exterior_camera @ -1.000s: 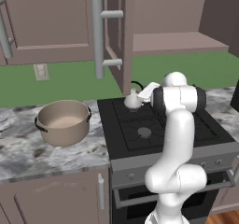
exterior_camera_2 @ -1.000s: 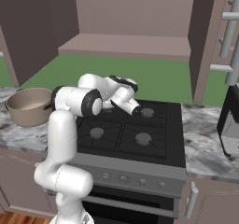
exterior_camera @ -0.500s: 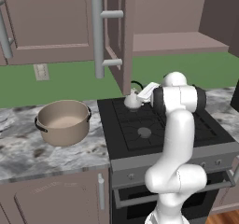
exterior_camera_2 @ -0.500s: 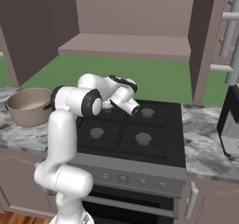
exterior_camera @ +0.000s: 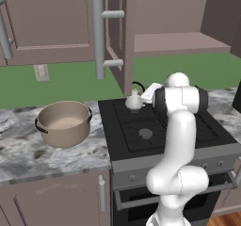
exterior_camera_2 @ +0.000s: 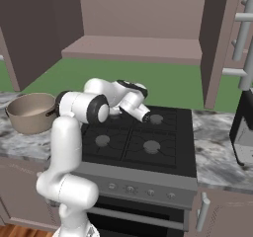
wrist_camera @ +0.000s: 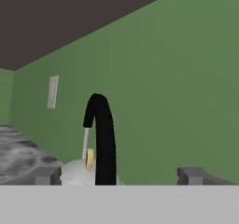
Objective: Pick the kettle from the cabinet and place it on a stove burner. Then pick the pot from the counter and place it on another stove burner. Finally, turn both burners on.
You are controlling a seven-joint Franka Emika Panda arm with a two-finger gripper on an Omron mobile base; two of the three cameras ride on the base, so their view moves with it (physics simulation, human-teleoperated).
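Left base view: kettle (exterior_camera: 134,101) sat on far-left burner of cooktop (exterior_camera: 123,128); pot (exterior_camera: 64,123) on counter (exterior_camera: 28,157), well left of the arm, nearer than kettle.

Right base view: gripper (exterior_camera_2: 146,116) partly hidden by forearm; kettle hidden behind it.

Hand view: fingertips (wrist_camera: 193,175) stood wide apart, released, kettle handle (wrist_camera: 101,136) between them; kettle body cut off below.

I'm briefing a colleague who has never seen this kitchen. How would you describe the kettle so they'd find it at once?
Start at the black four-burner cooktop set into the grey-and-white marbled stone counter. On its back-left burner sits the small silvery-grey rounded kettle with a thin black arched handle. It is far smaller than the wide tan-beige pot on the counter to the left, which has no lid or spout.
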